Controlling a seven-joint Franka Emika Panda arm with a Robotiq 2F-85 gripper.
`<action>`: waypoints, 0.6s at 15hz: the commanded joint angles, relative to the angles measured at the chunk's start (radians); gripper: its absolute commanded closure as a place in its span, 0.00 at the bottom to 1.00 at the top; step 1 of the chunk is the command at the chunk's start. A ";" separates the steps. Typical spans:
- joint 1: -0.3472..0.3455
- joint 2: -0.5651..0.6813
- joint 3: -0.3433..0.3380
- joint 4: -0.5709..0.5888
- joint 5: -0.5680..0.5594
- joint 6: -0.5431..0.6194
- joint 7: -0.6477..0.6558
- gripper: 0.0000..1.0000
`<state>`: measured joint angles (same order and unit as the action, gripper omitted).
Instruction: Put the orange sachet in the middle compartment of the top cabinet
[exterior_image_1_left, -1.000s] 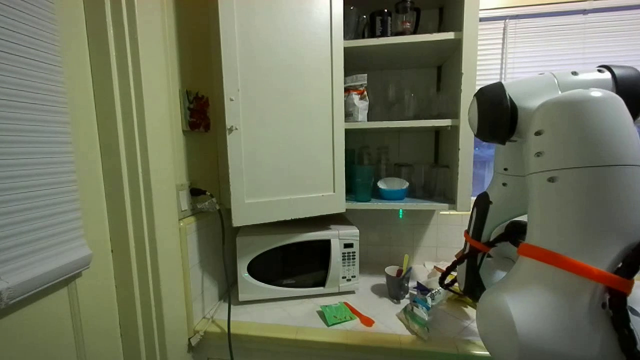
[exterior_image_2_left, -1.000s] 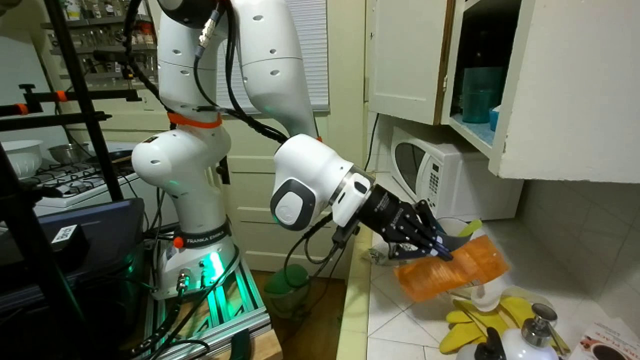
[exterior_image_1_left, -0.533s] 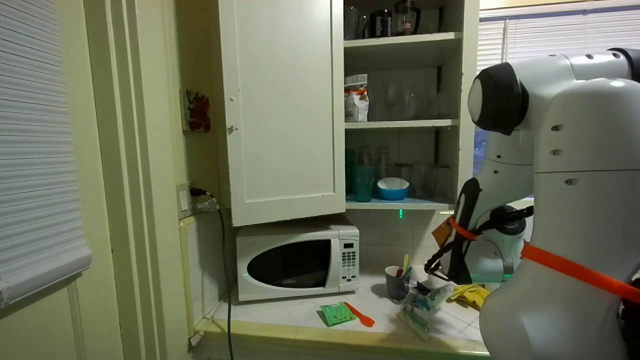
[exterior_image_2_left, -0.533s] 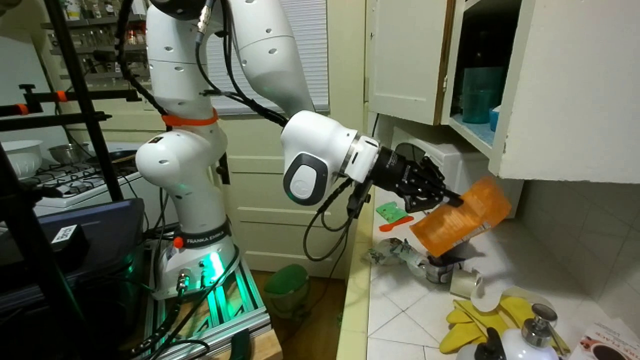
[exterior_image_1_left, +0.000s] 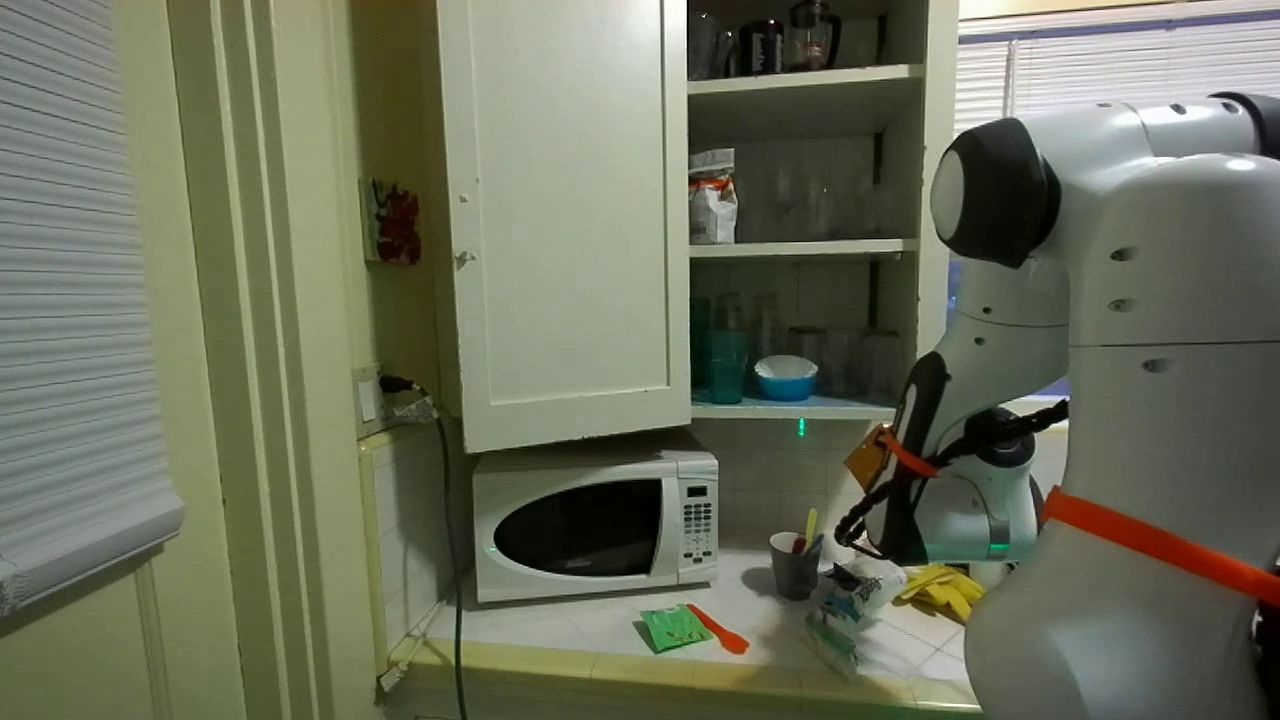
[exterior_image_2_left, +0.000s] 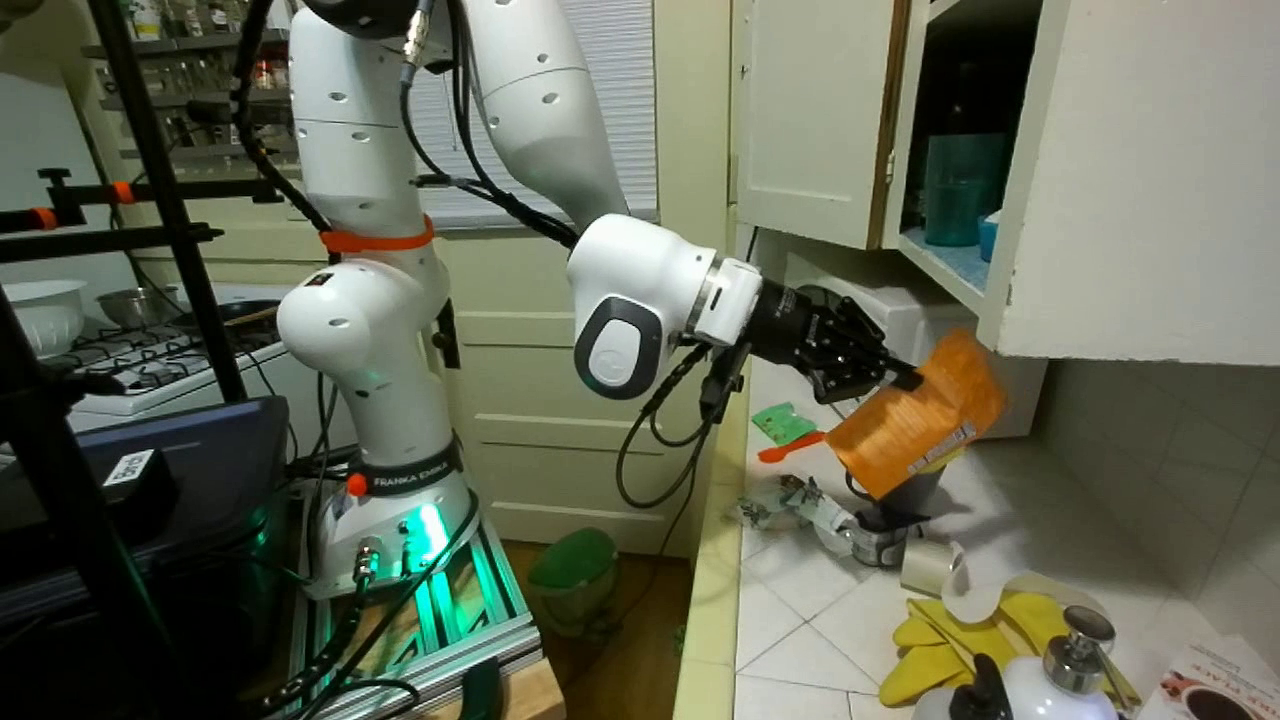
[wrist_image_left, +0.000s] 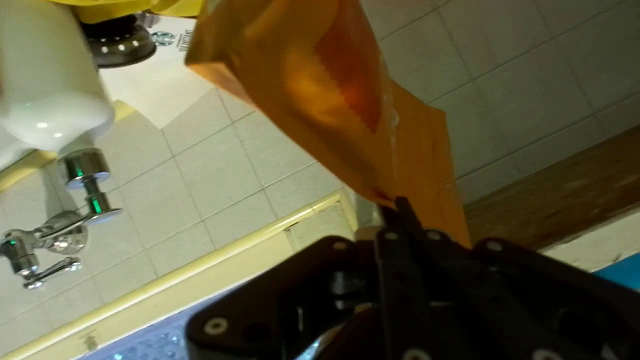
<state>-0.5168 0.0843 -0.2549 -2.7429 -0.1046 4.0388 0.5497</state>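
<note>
Our gripper (exterior_image_2_left: 908, 376), right of centre in an exterior view, is clamped on the sachet (exterior_image_2_left: 915, 425) by its upper-left edge, above the counter (exterior_image_2_left: 800, 620). In an exterior view the cabinet (exterior_image_1_left: 940, 80) fills the upper middle; its open door (exterior_image_1_left: 570, 220), on the left, and its right side bound our way in. Upper right of centre, the compartment (exterior_image_1_left: 840, 155) seems to offer room over the front of its board (exterior_image_1_left: 805, 248), right of the bag (exterior_image_1_left: 713, 208), with glasses (exterior_image_1_left: 820, 208) deeper in. We judge the sachet light, soft, perhaps slippery; our edge hold should suit it, but its loose end may fold against the board.
</note>
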 joint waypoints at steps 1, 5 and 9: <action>0.101 0.047 0.013 0.000 0.007 0.086 -0.091 1.00; 0.180 0.077 0.049 -0.001 -0.017 0.209 -0.191 1.00; 0.240 -0.125 0.065 -0.080 -0.019 0.184 -0.306 1.00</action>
<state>-0.3114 0.1339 -0.1877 -2.7359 -0.1162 4.2234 0.3267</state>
